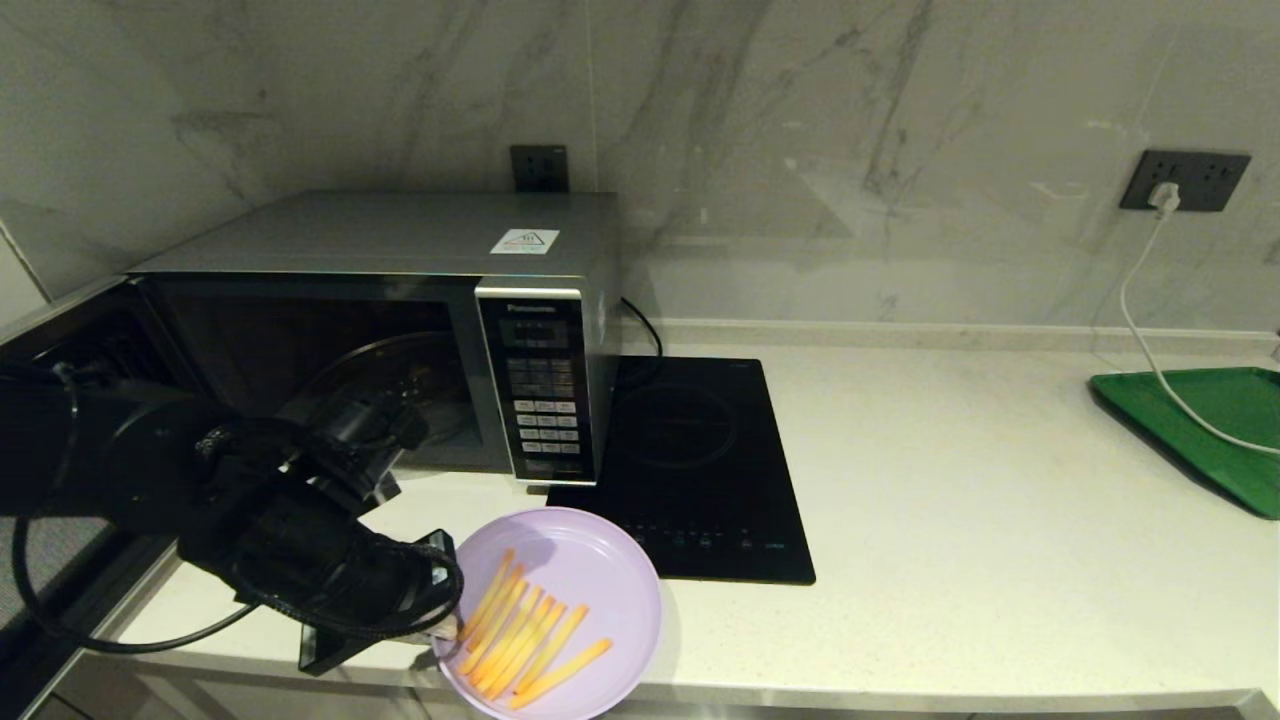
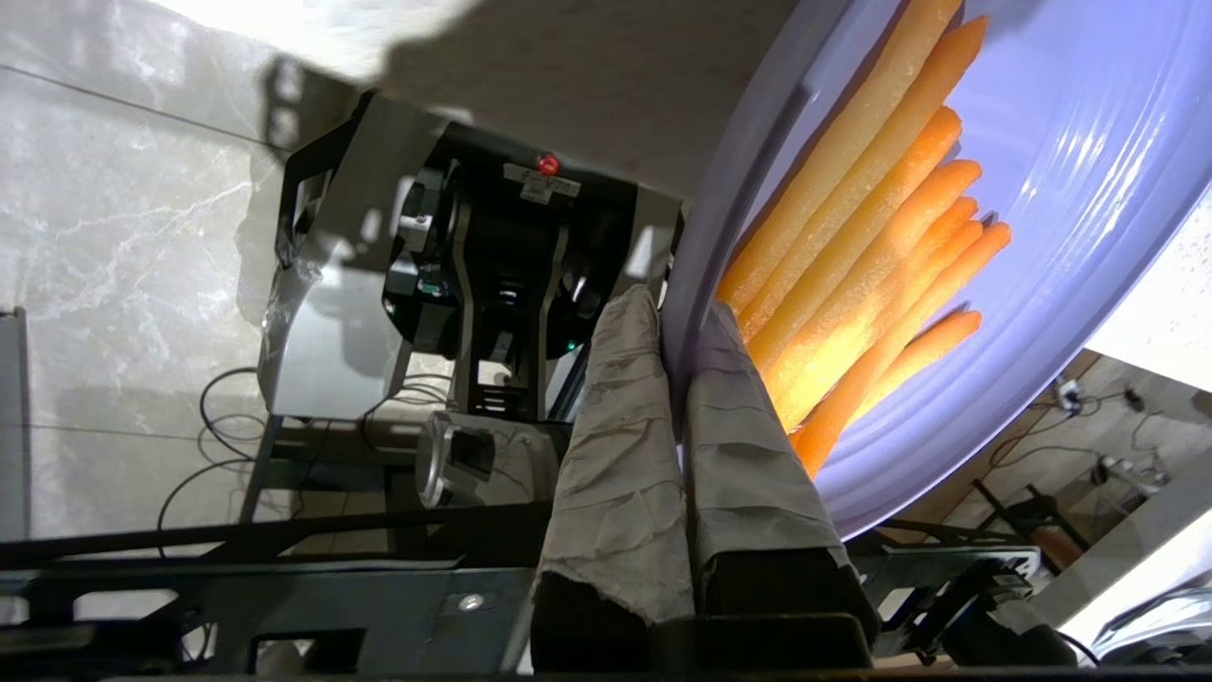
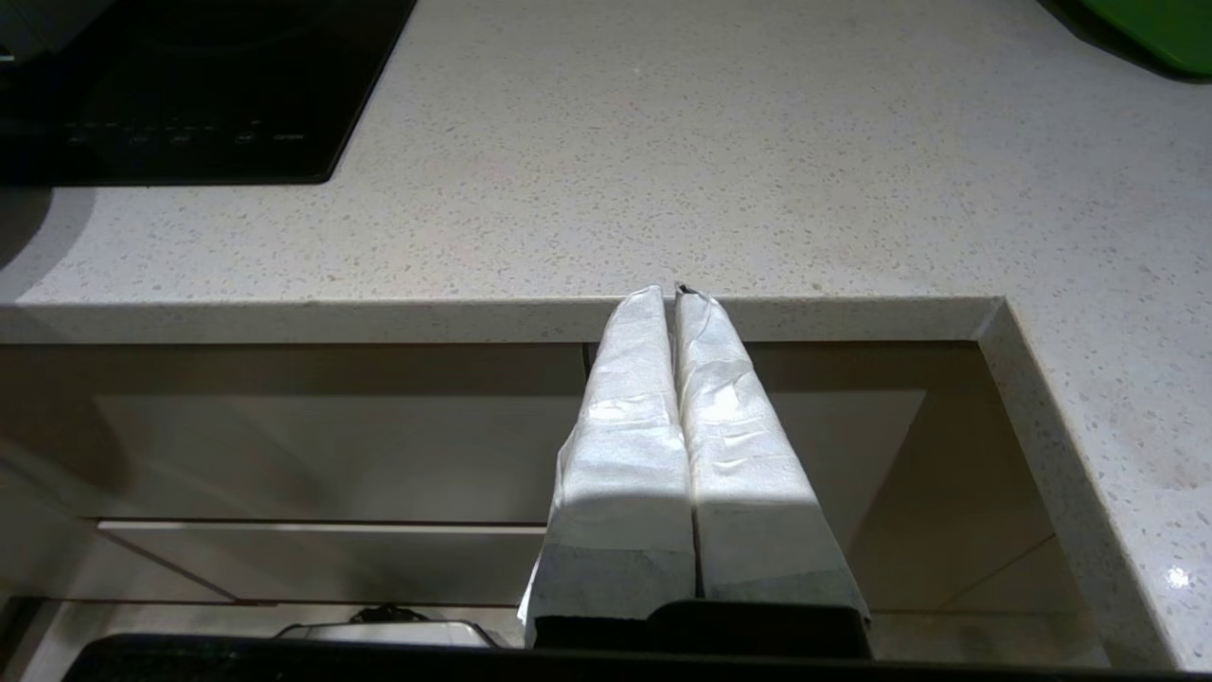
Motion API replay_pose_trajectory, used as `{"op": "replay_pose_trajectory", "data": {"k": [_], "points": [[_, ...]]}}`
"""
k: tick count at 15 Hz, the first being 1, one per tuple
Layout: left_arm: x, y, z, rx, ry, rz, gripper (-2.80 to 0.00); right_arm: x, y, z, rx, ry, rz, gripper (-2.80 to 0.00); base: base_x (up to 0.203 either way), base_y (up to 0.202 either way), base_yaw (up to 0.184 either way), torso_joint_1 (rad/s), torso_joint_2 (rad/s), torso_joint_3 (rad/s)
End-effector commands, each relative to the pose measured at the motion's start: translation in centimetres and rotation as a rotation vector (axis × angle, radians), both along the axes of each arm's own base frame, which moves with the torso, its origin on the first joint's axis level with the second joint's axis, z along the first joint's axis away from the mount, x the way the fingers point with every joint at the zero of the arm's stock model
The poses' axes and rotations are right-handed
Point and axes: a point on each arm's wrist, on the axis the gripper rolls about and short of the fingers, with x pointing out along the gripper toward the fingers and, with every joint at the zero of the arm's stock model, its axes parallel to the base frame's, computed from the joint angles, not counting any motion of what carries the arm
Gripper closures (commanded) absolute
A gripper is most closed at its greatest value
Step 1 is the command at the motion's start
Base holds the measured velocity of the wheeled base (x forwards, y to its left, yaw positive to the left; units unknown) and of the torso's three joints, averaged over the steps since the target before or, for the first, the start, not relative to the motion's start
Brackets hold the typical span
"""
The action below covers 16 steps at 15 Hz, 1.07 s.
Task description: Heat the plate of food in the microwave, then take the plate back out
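The left claw, at the lower left of the head view, is clamped tight on the near-left rim of the plate of food; the left wrist view shows its two padded fingers pinching the lilac rim, with the fries lying just inside the grip. The plate is held above the front edge of the bench, low and centre-left in frame, partly overhanging the edge, just in front of the microwave and beside the black induction hob. The microwave door stands open at the left edge of frame, exposing the cavity. Judged step: carrying the plate, most likely rightward along the bench toward the hob. The next move calls for keeping the plate level, moving it right and setting it down on the bench by the hob. The right claw is parked above the bench edge, fingers pressed together, empty.
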Motion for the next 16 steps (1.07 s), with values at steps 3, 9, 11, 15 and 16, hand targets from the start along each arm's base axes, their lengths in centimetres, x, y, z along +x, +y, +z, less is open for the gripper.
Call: {"op": "replay_pose_trajectory", "data": {"k": [3, 9, 11, 15, 16], "points": [[1.8, -3.5, -1.3, 0.0, 0.041, 0.003, 0.0, 0.0, 0.0, 0.0, 0.001, 0.002, 0.001, 0.0, 0.0, 0.0, 0.0, 0.0, 0.0, 0.0], [3.0, -5.8, -2.6, 0.018, 0.063, 0.002, 0.0, 0.0, 0.0, 0.0, 0.001, 0.002, 0.001, 0.0, 0.0, 0.0, 0.0, 0.0, 0.0, 0.0], [3.3, -6.7, -2.9, 0.023, 0.059, -0.012, 0.0, 0.0, 0.0, 0.0, 0.001, 0.002, 0.001, 0.0, 0.0, 0.0, 0.0, 0.0, 0.0, 0.0], [4.5, -7.9, -3.4, 0.033, 0.046, -0.015, 0.0, 0.0, 0.0, 0.0, 0.0, 0.002, 0.0, 0.0, 0.0, 0.0, 0.0, 0.0, 0.0, 0.0], [4.8, -8.2, -3.5, 0.043, 0.039, -0.014, 0.0, 0.0, 0.0, 0.0, 0.0, 0.002, -0.001, 0.0, 0.0, 0.0, 0.0, 0.0, 0.0, 0.0]]}}
